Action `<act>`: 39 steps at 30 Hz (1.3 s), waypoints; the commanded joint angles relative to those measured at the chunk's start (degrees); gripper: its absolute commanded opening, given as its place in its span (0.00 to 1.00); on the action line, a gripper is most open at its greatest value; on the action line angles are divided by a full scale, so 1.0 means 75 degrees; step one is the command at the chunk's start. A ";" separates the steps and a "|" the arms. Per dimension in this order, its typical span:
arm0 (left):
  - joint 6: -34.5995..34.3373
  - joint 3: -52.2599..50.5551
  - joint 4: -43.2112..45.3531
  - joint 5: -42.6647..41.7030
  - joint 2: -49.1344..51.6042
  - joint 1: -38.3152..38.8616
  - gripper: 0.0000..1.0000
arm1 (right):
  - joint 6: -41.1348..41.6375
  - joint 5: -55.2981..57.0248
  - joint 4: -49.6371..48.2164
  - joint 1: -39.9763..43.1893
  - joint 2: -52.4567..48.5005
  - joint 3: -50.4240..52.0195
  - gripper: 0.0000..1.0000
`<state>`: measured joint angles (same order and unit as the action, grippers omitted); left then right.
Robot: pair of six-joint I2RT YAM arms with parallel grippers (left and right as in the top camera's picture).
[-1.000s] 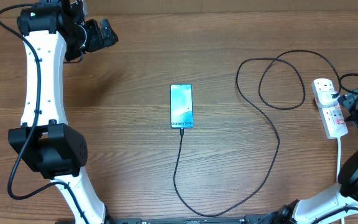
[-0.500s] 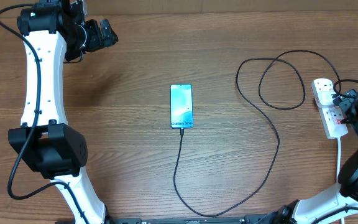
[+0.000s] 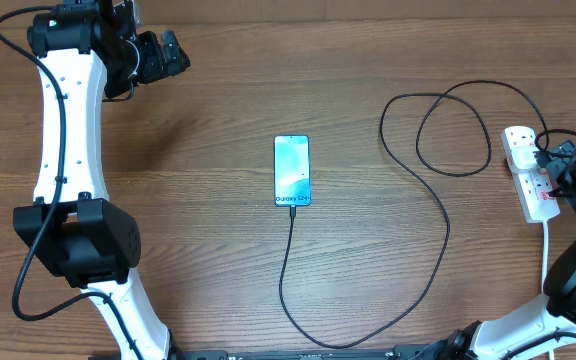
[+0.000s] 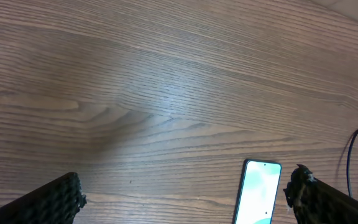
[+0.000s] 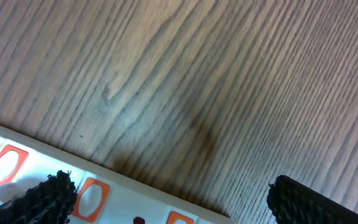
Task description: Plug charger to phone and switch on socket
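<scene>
My right gripper (image 3: 566, 168), jaws wide and empty, has edged over the socket (image 3: 530, 185), so with the charger (image 3: 438, 230) seemingly seated in the phone (image 3: 292, 170), only the switch remains; my left gripper (image 3: 173, 55) hangs open far from the socket.

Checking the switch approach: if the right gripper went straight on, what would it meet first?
Probably the socket, whose edge lies between the right gripper's open fingers; depth is unclear, so perhaps the table beside it.

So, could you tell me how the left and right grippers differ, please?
The left gripper is at the far-left corner of the table, away from the phone; the right gripper is at the right edge, close over the socket. The left one's camera sees the phone ahead; the right one's sees the socket's red switch marks. Both are open and empty.
</scene>
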<state>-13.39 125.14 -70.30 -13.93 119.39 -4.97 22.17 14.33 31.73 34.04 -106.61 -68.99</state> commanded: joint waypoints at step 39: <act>-0.0050 0.0079 0.0003 -0.0070 -0.0076 0.0017 1.00 | -0.0548 -0.0927 0.0291 0.0020 -0.0251 -0.0003 0.98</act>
<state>-13.39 125.14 -70.30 -13.96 119.39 -4.97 20.69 11.66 32.86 34.50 -109.01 -69.21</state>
